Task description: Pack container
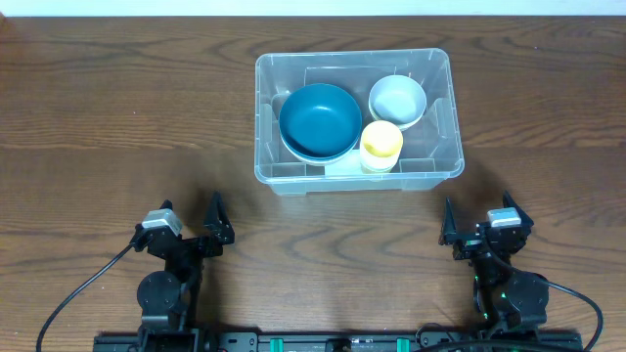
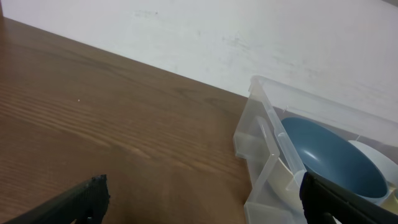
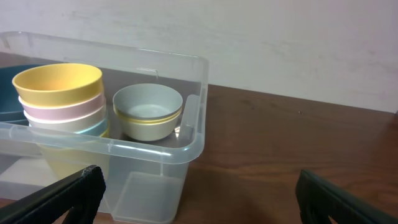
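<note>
Overhead view, inspection of the scene as found.

1. Table [image 1: 117, 117]: brown wood-grain top. It carries the container, and both arms stand at its near edge.

2. Container [image 1: 262, 127]: clear plastic rectangular bin with rounded corners and a rim, standing upright and uncovered on the table, toward the far side and between the two arms' lines. The left wrist view shows its left end wall [image 2: 264, 130]. The right wrist view shows its near right corner [image 3: 155, 152].

3. Left gripper [image 1: 191, 210]: on the near side of the container, off its left corner and well apart from it. Its fingers are spread wide with nothing between them; the left wrist view confirms this [image 2: 202, 186].

4. Right gripper [image 1: 477, 210]: on the near side of the container, off its right corner, also well apart. Its fingers are spread wide with nothing between them; the right wrist view confirms this [image 3: 199, 179].

5. Blue bowl [image 1: 320, 119]: dark teal, mouth up, filling the left half of the container. It is also seen from the left wrist [image 2: 336, 158].

6. Pale grey bowl [image 1: 397, 99]: mouth up, in the far right corner of the container, just beside the blue bowl. A yellow line runs round its side [image 3: 148, 111].

7. Stack of cups [image 1: 380, 144]: yellow on top, with pink and lighter rims nested under it [image 3: 59, 84]. It stands upright against the container's near wall, right of centre, just in front of the pale grey bowl.
</note>
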